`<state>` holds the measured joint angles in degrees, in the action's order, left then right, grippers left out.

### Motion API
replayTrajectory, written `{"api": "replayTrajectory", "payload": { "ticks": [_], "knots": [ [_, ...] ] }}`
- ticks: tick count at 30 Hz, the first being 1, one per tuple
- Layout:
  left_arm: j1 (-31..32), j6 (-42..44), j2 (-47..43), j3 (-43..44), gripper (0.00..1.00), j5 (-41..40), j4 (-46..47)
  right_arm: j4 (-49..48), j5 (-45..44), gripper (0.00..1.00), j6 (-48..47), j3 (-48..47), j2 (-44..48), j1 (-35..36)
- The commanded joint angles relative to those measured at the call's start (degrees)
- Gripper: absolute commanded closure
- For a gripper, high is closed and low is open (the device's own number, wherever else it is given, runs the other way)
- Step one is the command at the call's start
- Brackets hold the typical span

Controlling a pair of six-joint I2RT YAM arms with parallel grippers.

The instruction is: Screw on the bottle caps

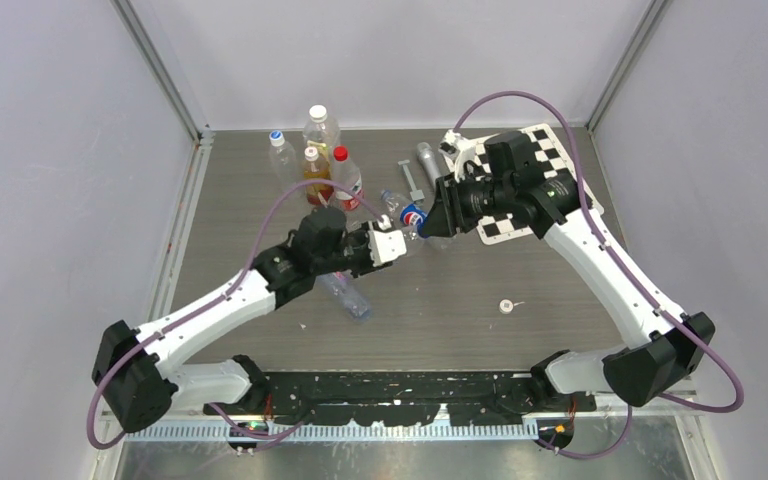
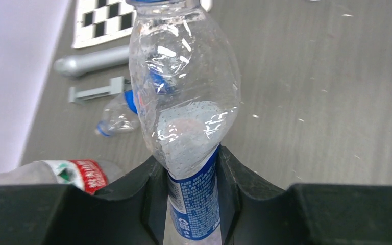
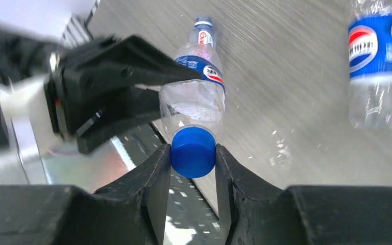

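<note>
Where the two arms meet over the table (image 1: 460, 335): a blue-labelled bottle (image 2: 184, 102) is held between the two grippers, clear of the surface.
Left gripper (image 2: 193, 171): its fingers are pressed against the bottle's label band from both sides, and the clear shoulder and neck project past the fingertips.
Right gripper (image 3: 193, 157): the blue cap (image 3: 193, 150) is pinched between its two black fingers, one on each side.
Blue cap, position: it is seated at the mouth of the held bottle; how far it is threaded on cannot be told.
Pepsi-labelled bottle (image 1: 407, 210): it is laid on its side on the table just below the meeting grippers and is touched by neither.
Plain bottle (image 1: 345, 295): it is laid on its side on the table, partly covered by the left forearm.
White cap (image 1: 506, 306): it lies alone on the table in front of the right arm, well apart from every bottle.
Back-left group: four bottles are stood upright close together. They are a red-capped bottle (image 1: 345, 178), an amber-liquid bottle (image 1: 312, 168), a tall clear bottle (image 1: 320, 125) and a blue-capped bottle (image 1: 281, 152).
Checkerboard (image 1: 545, 150): it is laid flat at the back right, partly hidden by the right arm.
Grey cylinder (image 1: 427, 155): it is laid just beside the checkerboard's left edge.
Grey bracket (image 1: 410, 178): it is laid near the cylinder, between it and the Pepsi-labelled bottle.
</note>
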<state>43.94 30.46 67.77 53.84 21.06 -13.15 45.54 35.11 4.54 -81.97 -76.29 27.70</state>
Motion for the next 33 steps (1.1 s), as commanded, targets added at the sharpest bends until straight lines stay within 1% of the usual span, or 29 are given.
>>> {"api": "replayTrajectory", "payload": {
  "ticks": [1,3,6,8,12,13,14,15,16,17,18,19,20,21,23,24,25,27,29,33],
  "knots": [
    [8.88,5.32,-2.81,-4.91,1.0,-18.86,23.91,-7.43,-12.39,1.0,27.07,0.94,0.18,0.31],
    [12.72,9.1,-1.69,-6.33,1.0,-27.6,29.09,-7.51,-15.43,0.99,30.67,1.81,0.26,0.29],
    [17.67,17.36,1.66,-7.85,1.0,-37.07,36.25,-7.51,-20.43,1.0,32.61,2.89,0.79,0.29],
    [19.09,19.21,4.06,-8.16,1.0,-40.91,40.36,-7.86,-22.99,1.0,33.09,3.27,1.66,0.33],
    [19.51,19.53,5.88,-8.8,1.0,-45.09,42.74,-7.57,-25.06,0.98,33.73,2.6,2.93,-0.3],
    [19.49,19.13,6.08,-9.04,1.0,-46.1,43.26,-7.57,-24.77,0.95,33.89,2.48,3.13,-0.51],
    [19.44,18.37,6.14,-9.03,1.0,-46.88,42.95,-7.57,-23.65,0.85,34.1,2.41,3.24,-1.17],
    [19.24,17.06,6.06,-8.84,1.0,-47.34,42.12,-7.61,-22.83,0.79,34.2,2.36,3.4,-1.56],
    [18.65,15.13,5.77,-8.56,1.0,-47.23,40.52,-7.93,-20.51,0.68,34.51,2.35,3.5,-2.69],
    [18.04,12.5,5.3,-8.17,1.0,-46.7,38.5,-8.5,-19.2,0.62,34.63,2.5,3.69,-3.29],
    [17.23,9.77,4.7,-7.93,1.0,-45.74,36.29,-10.64,-16.19,0.45,34.87,2.69,3.82,-4.57],
    [16.28,6.43,4.01,-7.76,1.0,-44.61,34.62,-12.0,-14.8,0.35,34.9,2.98,4.19,-5.19],
    [15.29,3.59,3.31,-7.79,1.0,-43.36,33.32,-15.25,-11.23,0.2,35.12,3.15,4.38,-6.34],
    [14.27,0.09,2.34,-7.91,1.0,-41.17,31.67,-18.81,-6.71,0.12,35.11,3.67,4.92,-7.47],
    [12.81,-3.34,1.6,-8.03,1.0,-38.52,30.54,-23.62,-3.42,0.07,33.67,5.72,6.29,-8.16],
    [12.23,-5.55,1.2,-7.98,1.0,-37.03,30.01,-25.22,-2.87,0.07,33.86,6.8,6.97,-8.54],
    [11.76,-7.33,0.94,-7.85,1.0,-35.63,29.6,-29.65,-2.64,0.06,34.26,9.7,8.56,-8.67],
    [10.93,-11.06,0.85,-7.41,1.0,-32.92,29.7,-34.39,-3.7,0.05,35.1,12.79,10.46,-8.74],
    [10.2,-14.25,1.09,-6.91,1.0,-30.36,30.4,-35.38,-4.15,0.04,33.39,13.38,11.45,-8.66],
    [9.98,-18.34,2.88,-5.72,1.0,-27.99,32.06,-35.01,-6.27,0.04,26.33,13.73,13.0,-7.07]
  ]
}}
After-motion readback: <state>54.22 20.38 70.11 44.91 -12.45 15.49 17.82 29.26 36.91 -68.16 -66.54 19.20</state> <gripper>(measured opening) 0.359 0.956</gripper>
